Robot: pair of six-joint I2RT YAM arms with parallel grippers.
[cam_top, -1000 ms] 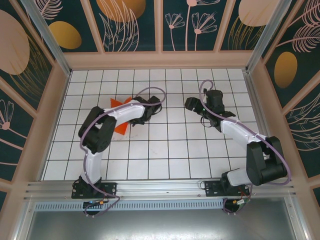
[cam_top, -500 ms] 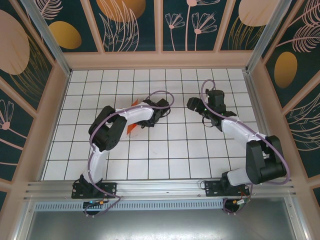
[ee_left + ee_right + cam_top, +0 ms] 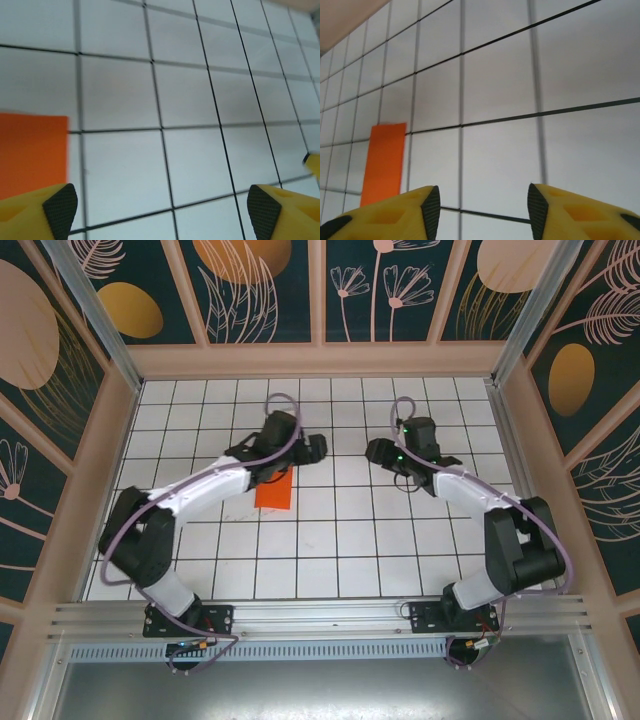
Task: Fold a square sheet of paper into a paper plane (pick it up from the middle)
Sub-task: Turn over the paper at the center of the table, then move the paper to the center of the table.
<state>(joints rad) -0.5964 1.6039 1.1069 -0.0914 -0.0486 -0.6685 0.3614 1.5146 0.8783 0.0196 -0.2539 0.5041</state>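
- Desk (image 3: 330,540): white gridded surface with walls on three sides. No fold has been made on it that I can confirm.
- Left arm (image 3: 215,483): stretched diagonally across the desk. In the overhead view it covers the far edge of the sheet, so the sheet's full outline cannot be checked.
- Square sheet of paper (image 3: 273,491): orange-red, lying flat on the desk left of centre, free of both claws. Whether it already carries a crease cannot be told.
- Left claw (image 3: 162,205): spread wide and empty over bare tiles, past the sheet's right edge.
- Right claw (image 3: 482,206): moderately parted and empty, well to the right of the sheet and facing it.
- Risk, grip: the paper is thin and flat, so a pinch at its middle may skid it along the smooth desk instead of lifting it.
- Risk, alignment: any such skid or twist would throw the centre crease off.
- Risk, contact: the claws sit near each other, so both closing on the sheet could knock together.
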